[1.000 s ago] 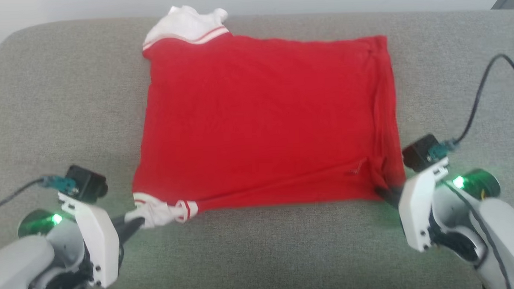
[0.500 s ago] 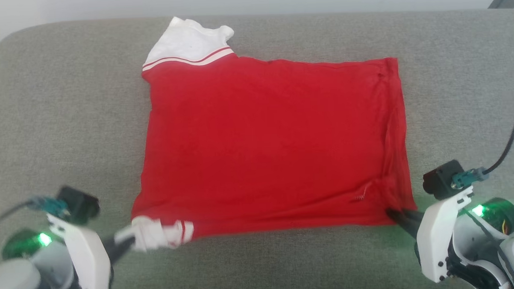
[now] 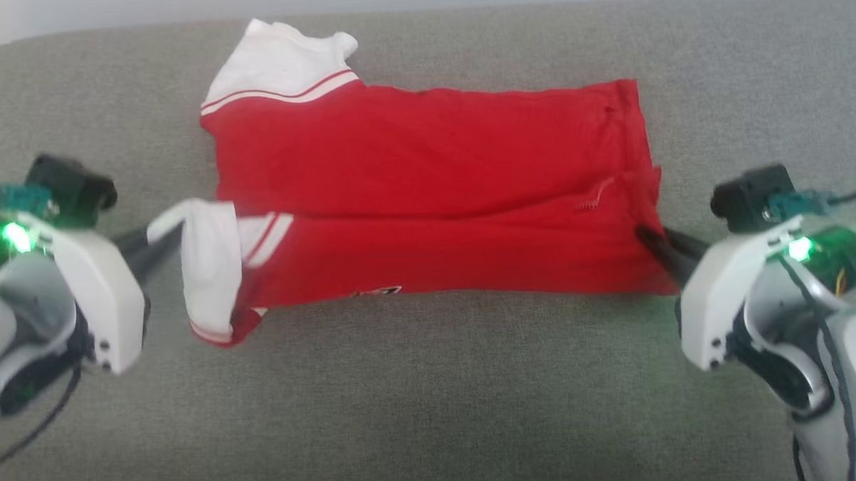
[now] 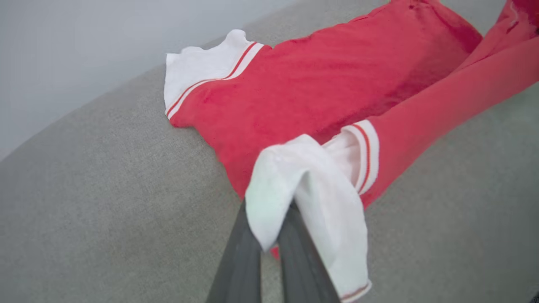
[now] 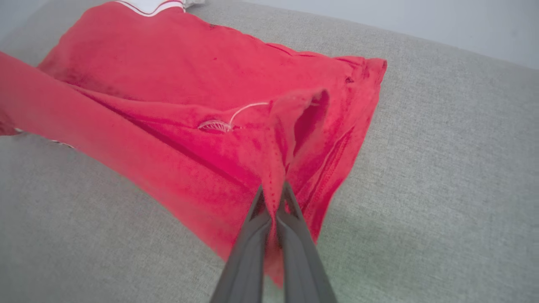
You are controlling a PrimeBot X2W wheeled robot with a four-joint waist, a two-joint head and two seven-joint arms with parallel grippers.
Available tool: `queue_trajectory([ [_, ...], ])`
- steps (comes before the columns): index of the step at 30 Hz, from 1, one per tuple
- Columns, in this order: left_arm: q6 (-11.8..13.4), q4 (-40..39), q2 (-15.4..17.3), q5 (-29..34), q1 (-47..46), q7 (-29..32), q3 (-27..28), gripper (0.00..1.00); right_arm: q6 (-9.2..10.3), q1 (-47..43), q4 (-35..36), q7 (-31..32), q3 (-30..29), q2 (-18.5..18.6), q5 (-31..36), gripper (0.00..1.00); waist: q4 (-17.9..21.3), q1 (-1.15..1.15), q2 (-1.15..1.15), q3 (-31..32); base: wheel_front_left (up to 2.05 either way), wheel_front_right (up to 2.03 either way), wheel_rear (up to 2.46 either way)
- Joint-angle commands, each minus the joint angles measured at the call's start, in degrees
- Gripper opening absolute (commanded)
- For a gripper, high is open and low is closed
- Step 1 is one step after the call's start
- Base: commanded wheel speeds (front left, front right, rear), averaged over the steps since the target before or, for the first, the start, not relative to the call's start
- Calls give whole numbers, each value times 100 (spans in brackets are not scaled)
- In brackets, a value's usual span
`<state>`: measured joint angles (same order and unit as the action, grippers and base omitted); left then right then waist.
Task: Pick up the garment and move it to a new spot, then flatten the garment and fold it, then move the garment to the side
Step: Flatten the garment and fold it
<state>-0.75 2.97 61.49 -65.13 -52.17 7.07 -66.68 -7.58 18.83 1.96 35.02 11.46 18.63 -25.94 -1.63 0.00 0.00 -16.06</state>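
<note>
The shirt [image 3: 425, 155] is red, with white sleeves edged in thin red stripes. It lies sideways on a grey cushion [image 3: 434, 411], its far half flat with the plain side up. The near edge is up off the cushion, drawn taut into a long band running left to right. The far sleeve [image 3: 276, 61] lies flat at the back left. The near sleeve [image 3: 205, 277] hangs bunched at the band's left end. A bit of dark print peeks out under the band.

Our left gripper [image 3: 159, 239] reaches in from the left, its fingers pressed together on a white sleeve of the garment [image 3: 425, 162]; our right gripper [image 3: 647, 238] reaches in from the right, clamped on its red corner, with both pale wrists angled inward
</note>
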Motion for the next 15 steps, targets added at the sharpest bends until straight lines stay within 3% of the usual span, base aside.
queue_trajectory([
  [1, -89, 195, -96, 34, -137, 36, 31, 0, 17, 174, -127, -49, 32, -11, 59, 0, 30, 0, 0, -80, 0, 0, 0],
  [8, -574, 1515, -841, 192, -703, 157, -75, 0, 17, 1094, -1160, -294, 240, -207, 325, 0, 85, 0, 0, -402, 0, 0, 0],
  [15, -674, 2389, -1419, -114, -911, 293, -394, 0, 17, 1749, -2189, -438, 494, -482, 439, 0, 164, 0, 0, -649, 0, 0, 0],
])
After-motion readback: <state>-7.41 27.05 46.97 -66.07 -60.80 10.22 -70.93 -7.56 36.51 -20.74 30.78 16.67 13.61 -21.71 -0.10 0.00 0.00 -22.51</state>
